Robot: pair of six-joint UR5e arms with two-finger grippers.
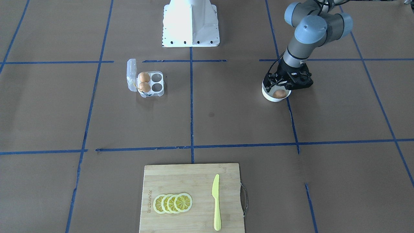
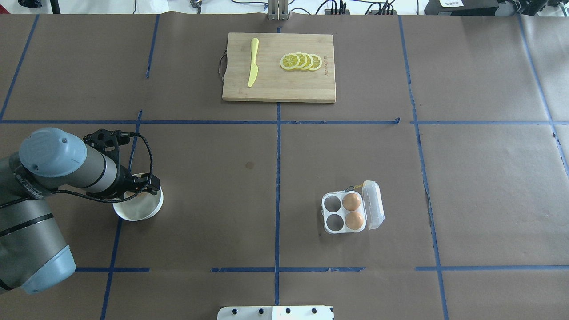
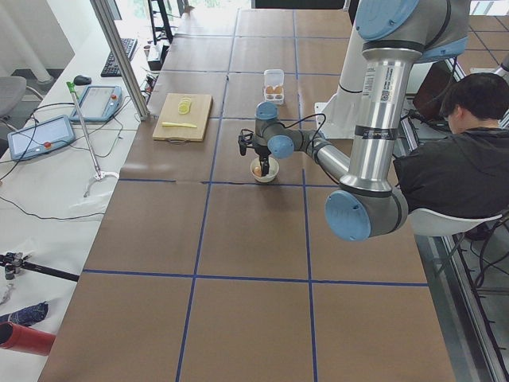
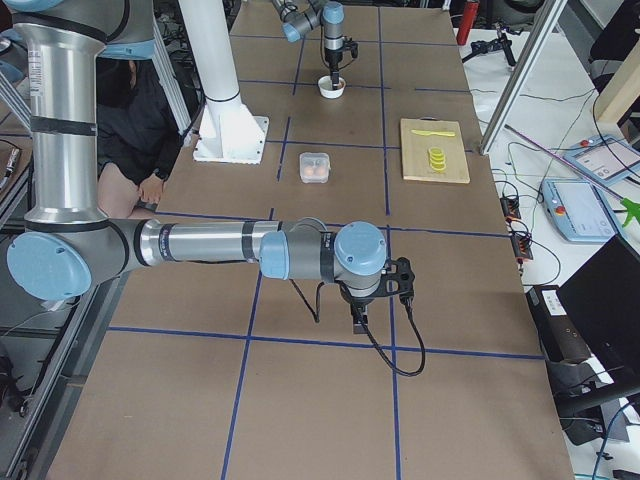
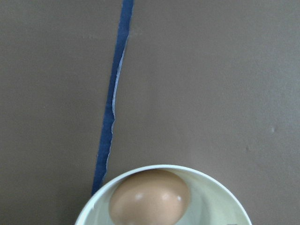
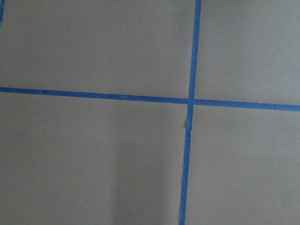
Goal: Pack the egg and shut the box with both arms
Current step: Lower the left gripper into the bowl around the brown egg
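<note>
Two eggs (image 1: 144, 77) sit in the box (image 1: 150, 84), upper left of centre in the front-facing view, its lid (image 1: 131, 75) open and two cells empty. The third egg (image 1: 280, 93) lies in the white bowl (image 1: 272, 98) at upper right, with the left tool (image 1: 282, 86) just above it. It is open. I cannot tell whether the right tool (image 4: 360, 318), which is over bare desk (image 4: 450, 380), is released or clenched. Lifting, packing and closing seem left to do.

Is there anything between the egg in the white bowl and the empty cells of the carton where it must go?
Nothing visible. Only bare brown paper lies between the bowl holding the egg and the egg carton. Its two empty cells face the bowl, and its lid is open on the far side.
</note>
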